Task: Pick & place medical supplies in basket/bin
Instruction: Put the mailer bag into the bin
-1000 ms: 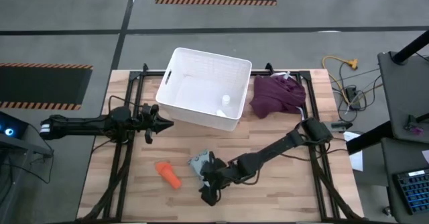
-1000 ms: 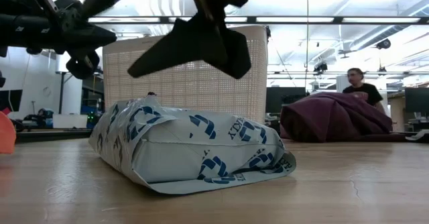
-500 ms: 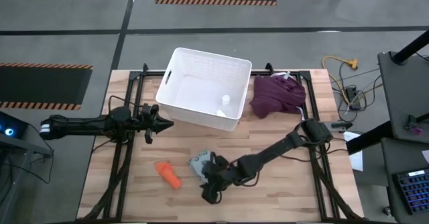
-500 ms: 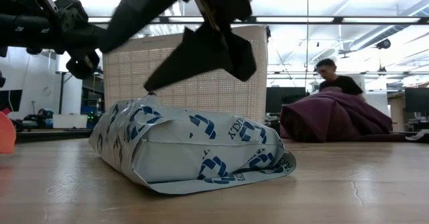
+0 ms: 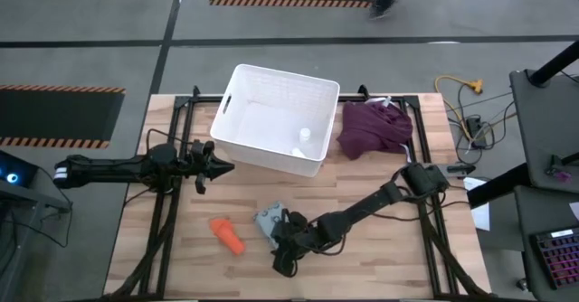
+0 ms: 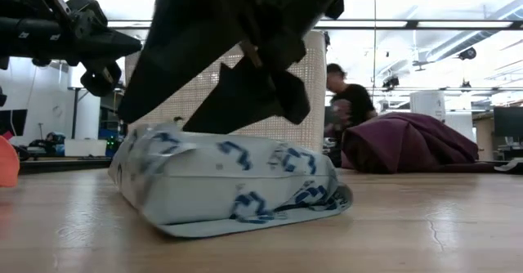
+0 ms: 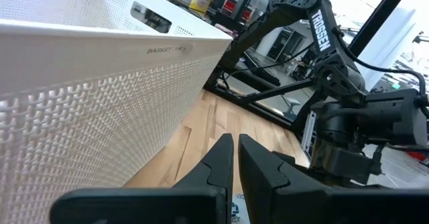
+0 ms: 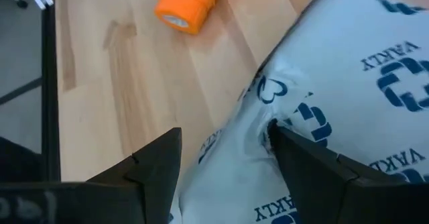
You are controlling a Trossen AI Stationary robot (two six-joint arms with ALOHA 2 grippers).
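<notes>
The pale grey-blue packet [image 5: 268, 221] with blue printed marks lies flat on the table near its near edge, and fills the low view [image 6: 233, 183]. My right gripper [image 5: 284, 240] is open and stands over the packet's near end [image 8: 224, 137]. The orange tapered piece [image 5: 228, 234] lies on its side left of the packet [image 8: 188, 3]. A tiny white vial [image 5: 305, 135] sits inside the white basket [image 5: 237, 103]. I see another tiny white thing beside the vial. My left gripper [image 5: 220, 166] is shut and hovers by the basket's near wall [image 7: 80, 117]. My right gripper comes at the packet from above, slanting down, with its open fingers spread over the packet's near end. One fingertip [image 8: 295, 150] presses into the packet's top face [image 8: 265, 127], which is dented and creased there. The other finger [image 8: 157, 160] stands at the packet's edge. The packet lies on the table.
A maroon cloth heap [image 5: 374, 126] lies right of the basket on the far right of the table. A person [image 6: 343, 101] moves in the room behind. Bare wood [image 5: 380, 248] shows to the right of the packet along the near edge.
My right gripper has come down onto the packet, staying open. The packet's puffed top has been pressed flatter and creased, while its underside has stayed on the table. A person has walked across the room behind.
</notes>
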